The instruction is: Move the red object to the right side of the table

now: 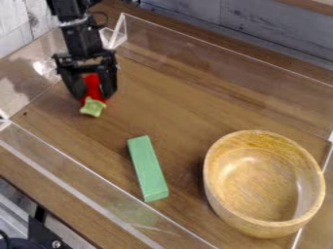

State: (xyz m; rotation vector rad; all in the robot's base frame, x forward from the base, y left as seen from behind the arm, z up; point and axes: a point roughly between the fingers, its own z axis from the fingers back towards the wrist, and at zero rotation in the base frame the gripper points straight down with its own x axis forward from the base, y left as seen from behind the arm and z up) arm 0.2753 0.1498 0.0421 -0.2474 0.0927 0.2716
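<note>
Toward the upper left of the frame, the red object (92,89) is held, leafy end toward the camera, between the fingers of the closed tool (92,95), which is pointing down over it, its arm reaching in from the top edge.

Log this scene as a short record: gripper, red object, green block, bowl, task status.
gripper: closed, fingers holding the red object
red object: held, at the table's left side in the picture, between the fingers
green block: lying flat, between red object and bowl
bowl: wooden, upright, right side
task status: red object not yet at the right side
</note>
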